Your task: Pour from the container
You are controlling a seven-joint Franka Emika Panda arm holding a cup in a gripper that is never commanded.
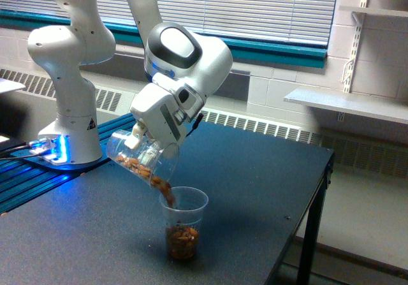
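The container (pixel 141 159), a clear jar-like tumbler, is pinched in the gripper (pixel 148 146) and tipped steeply, its closed base raised toward the exterior view's left and its open mouth angled down toward the exterior view's right. The gripper clamps it across its upper side, so the container hangs just beneath the white hand of the arm, with its long axis slanting down from base to mouth. That mouth sits right above the near rim of the cup (pixel 183 224), slightly to the cup's left in this view, and the whole pour depends on this alignment: the lip of the container must stay over the cup's opening for the contents to land inside. Inside the container, brown nut-like pieces (pixel 136 164) lie along the lower wall and crowd toward the mouth, with a few dropping in a short stream (pixel 169 194) into the cup. The cup stands upright on the dark table (pixel 255 189) and holds a shallow brown layer (pixel 182 236) at its bottom, well under half full. A good share of the pieces remains in the container, so the pour looks partway through, and I judge more tilt will be needed to empty it.
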